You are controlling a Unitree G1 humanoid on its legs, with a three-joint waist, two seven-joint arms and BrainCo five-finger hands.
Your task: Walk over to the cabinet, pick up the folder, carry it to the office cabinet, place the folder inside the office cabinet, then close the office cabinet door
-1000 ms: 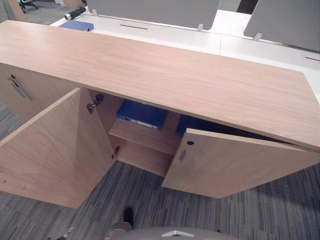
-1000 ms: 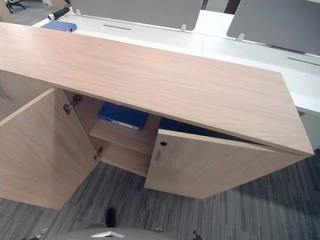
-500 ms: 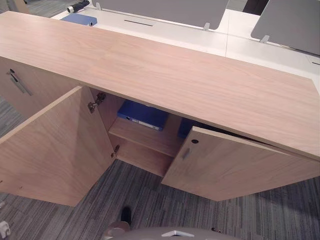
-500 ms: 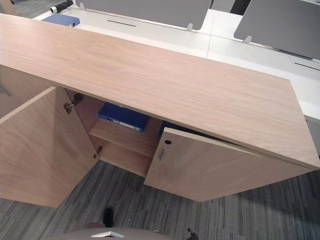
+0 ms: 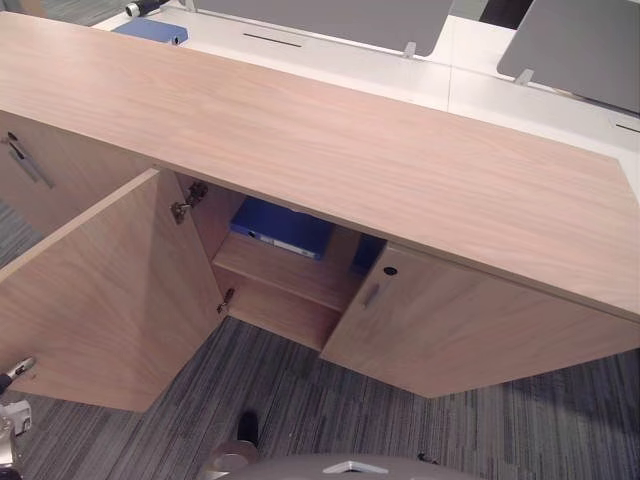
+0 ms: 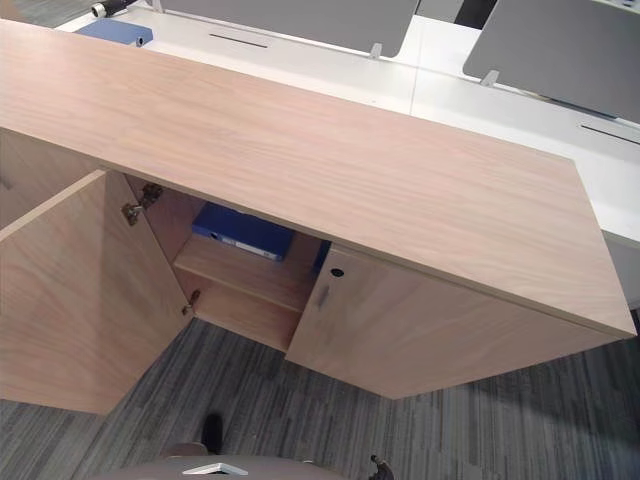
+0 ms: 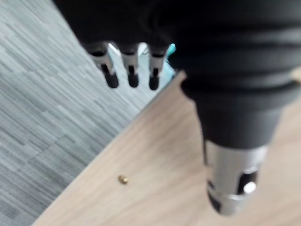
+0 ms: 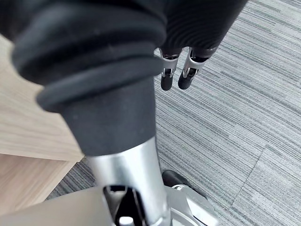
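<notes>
The folder (image 5: 285, 228) lay on the office cabinet (image 5: 400, 150) shelf. The right door (image 5: 460, 330) had swung almost shut; the left door (image 5: 100, 290) stayed wide open, so closing was probably half done. Left hand (image 7: 131, 70) was moving and right hand (image 8: 167, 75) was still, both empty.

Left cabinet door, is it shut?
No, the left door stands wide open, showing the blue folder on the shelf.

A: Can you see the whole blue folder (image 5: 283, 229)?
B: No, the cabinet top (image 5: 330, 140) hides its back. The left door (image 5: 100, 290) is cut by the edge.
</notes>
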